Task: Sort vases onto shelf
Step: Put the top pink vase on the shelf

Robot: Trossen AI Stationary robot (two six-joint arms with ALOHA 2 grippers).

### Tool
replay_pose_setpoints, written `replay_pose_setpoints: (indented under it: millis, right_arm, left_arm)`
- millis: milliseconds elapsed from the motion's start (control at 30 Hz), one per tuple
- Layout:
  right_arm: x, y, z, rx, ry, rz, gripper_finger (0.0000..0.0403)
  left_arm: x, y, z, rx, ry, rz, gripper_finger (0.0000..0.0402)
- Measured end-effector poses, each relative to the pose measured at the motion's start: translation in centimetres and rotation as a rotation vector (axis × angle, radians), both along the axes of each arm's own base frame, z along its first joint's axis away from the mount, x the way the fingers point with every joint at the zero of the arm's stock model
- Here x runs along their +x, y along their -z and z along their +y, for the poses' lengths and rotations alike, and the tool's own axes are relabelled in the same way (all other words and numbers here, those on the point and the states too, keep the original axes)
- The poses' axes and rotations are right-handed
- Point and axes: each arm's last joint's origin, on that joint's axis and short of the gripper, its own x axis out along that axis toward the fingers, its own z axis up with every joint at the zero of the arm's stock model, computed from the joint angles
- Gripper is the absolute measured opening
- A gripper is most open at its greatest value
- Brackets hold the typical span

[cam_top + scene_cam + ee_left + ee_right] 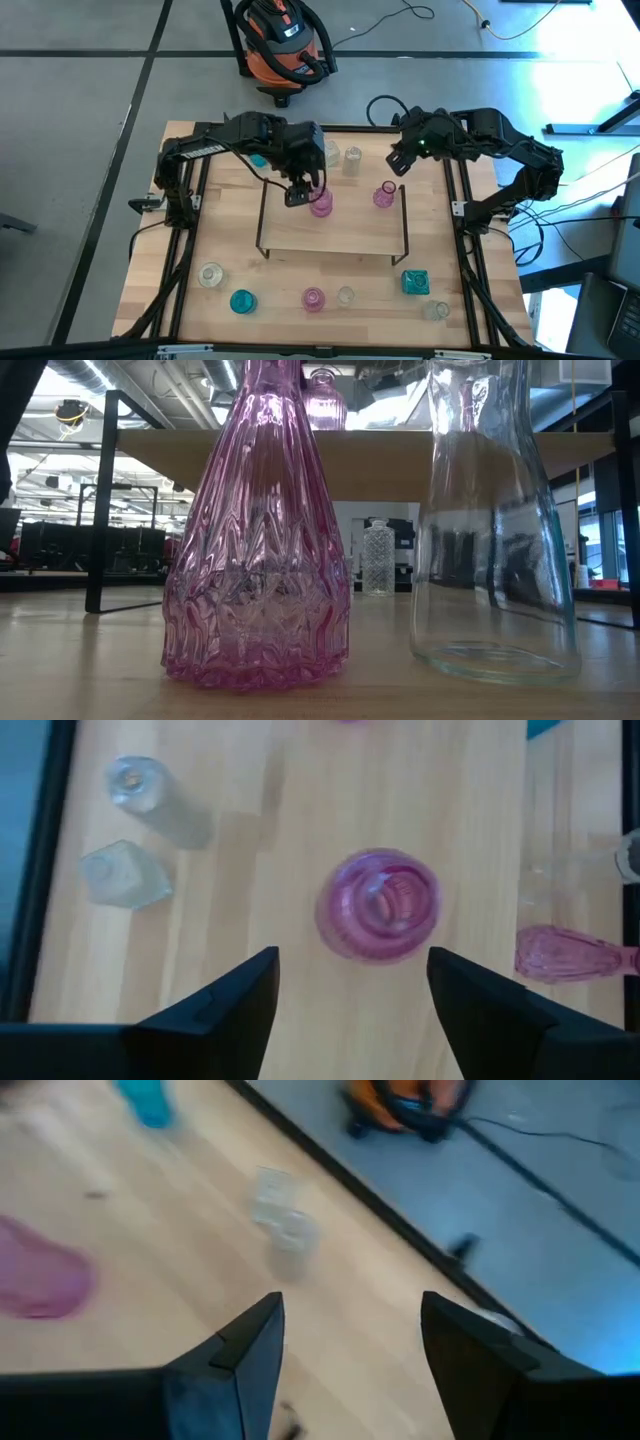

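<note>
Moving over the shelf (pixel 330 238), the left claw (pixel 350 1000) has its fingers spread wide, released, directly above a pink vase (pixel 378 905) that is sitting upright on the shelf's board. A second pink vase (pixel 384 195) is standing near the shelf's far right corner. The right claw (pixel 350 1350) is moving fast above the counter (pixel 150 270) behind the shelf, fingers parted and grasping nothing. 6 more vases are lining the counter's near edge, including a teal squarish one (pixel 415 282).
</note>
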Motion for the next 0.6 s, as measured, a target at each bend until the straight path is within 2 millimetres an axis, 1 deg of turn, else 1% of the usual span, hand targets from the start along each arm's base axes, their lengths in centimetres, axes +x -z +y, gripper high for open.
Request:
replay_pose_setpoints:
  millis: [67, 167, 267, 367, 467, 600]
  right_arm:
    - [0.9, -0.4, 0.3, 0.060, -0.149, -0.072, 0.0211]
    - [2.5, -1.4, 0.9, 0.166, -0.421, -0.239, 0.0211]
    - [3.9, -1.9, 1.3, 0.173, -0.617, -0.356, 0.0211]
    - [5.1, -1.5, 1.4, 0.135, -0.718, -0.387, 0.0211]
    - [6.2, -0.2, 1.3, 0.116, -0.779, -0.336, 0.0211]
    - [8.5, 2.1, 1.3, 0.148, -0.870, -0.273, 0.0211]
  left_arm:
    - [-0.9, -0.9, 0.4, 0.009, -0.038, -0.025, 0.0242]
    - [-2.8, -2.4, 1.0, 0.016, -0.095, -0.069, 0.0236]
    - [-5.1, -4.1, 1.8, 0.011, -0.158, -0.113, 0.0227]
    - [-7.7, -5.4, 2.4, 0.020, -0.218, -0.144, 0.0217]
    - [-10.2, -6.0, 2.5, 0.028, -0.254, -0.167, 0.0206]
    - [-12.6, -5.5, 2.1, 0.013, -0.293, -0.180, 0.0198]
